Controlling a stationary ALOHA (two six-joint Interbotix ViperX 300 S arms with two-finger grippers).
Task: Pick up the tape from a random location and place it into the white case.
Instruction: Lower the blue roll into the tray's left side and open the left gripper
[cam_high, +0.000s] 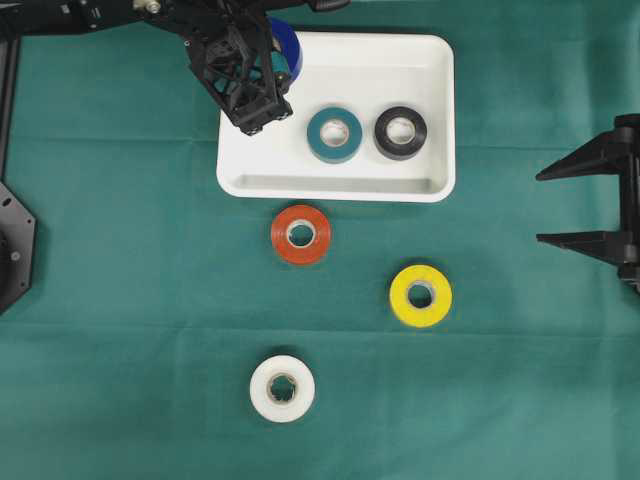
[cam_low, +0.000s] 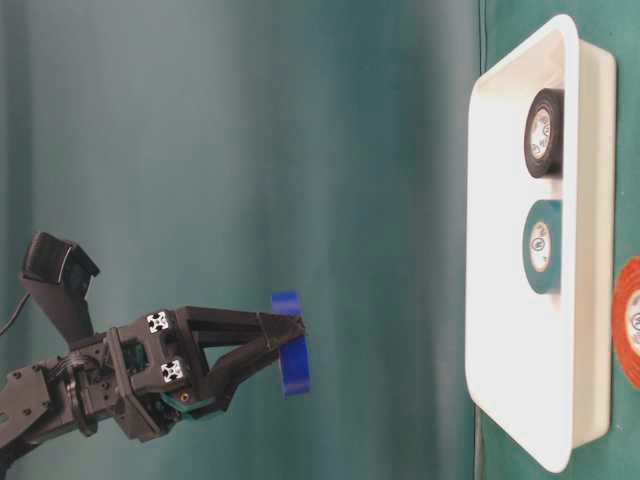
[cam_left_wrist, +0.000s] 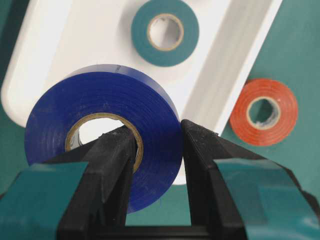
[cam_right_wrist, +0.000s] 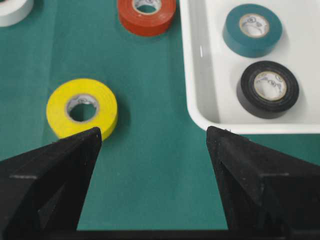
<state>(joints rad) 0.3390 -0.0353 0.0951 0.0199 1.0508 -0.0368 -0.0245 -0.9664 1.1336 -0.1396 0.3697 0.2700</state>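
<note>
A dark green cloth (cam_high: 520, 400) covers the whole table, running out to every edge of the overhead view. Faint fold lines cross it: one straight crease runs from side to side in the far half, another in the near half. The light is even and soft, leaving only short, pale shadows on the cloth. In the table-level view the green surface blurs into a smooth, darker gradient. No wall, floor or window can be made out.

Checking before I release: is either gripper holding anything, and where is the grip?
The left gripper holds the blue tape roll by its ring wall, one finger through the core, one outside, above the white case. The right gripper is open, holding nothing.
</note>
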